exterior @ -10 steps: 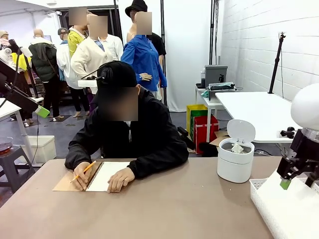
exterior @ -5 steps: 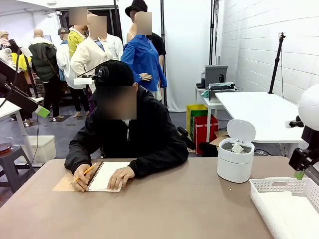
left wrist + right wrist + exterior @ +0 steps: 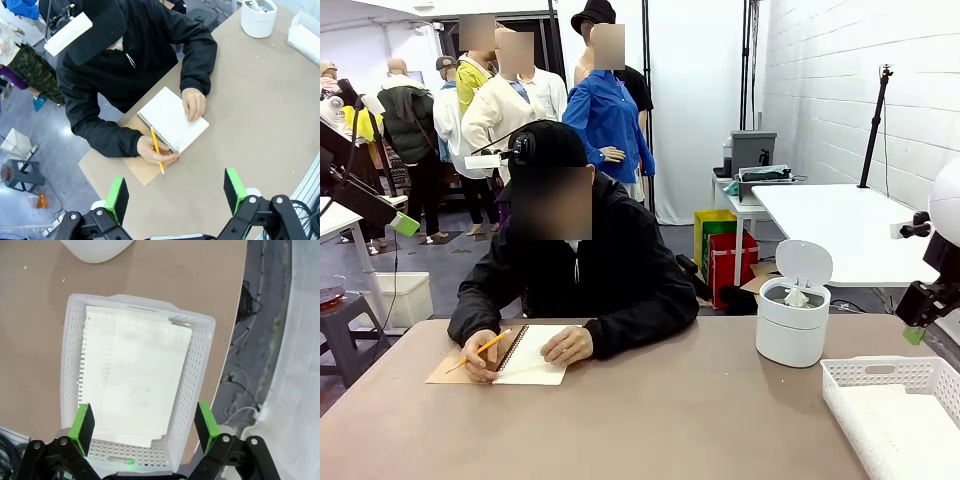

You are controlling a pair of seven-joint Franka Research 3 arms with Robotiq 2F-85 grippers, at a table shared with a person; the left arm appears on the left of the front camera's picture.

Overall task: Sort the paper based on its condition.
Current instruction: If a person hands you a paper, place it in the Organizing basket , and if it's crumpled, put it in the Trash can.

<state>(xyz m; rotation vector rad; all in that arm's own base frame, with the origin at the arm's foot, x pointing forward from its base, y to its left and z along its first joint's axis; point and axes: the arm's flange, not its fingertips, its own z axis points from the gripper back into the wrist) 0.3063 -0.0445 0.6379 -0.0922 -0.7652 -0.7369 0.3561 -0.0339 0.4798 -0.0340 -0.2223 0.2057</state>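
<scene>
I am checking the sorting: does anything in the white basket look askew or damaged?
The paper sheets lie flat in the basket but not squared: edges are offset, and one long side is ragged.

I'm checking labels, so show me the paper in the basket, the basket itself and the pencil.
paper (image 3: 135, 380), right wrist view, middle of the top sheet.
basket (image 3: 71, 370), right wrist view, its lattice side wall.
pencil (image 3: 154, 141), left wrist view, its bare shaft.

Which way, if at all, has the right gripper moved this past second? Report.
Yes. The right gripper rose above the white basket's rim, drifting slightly right.
</scene>
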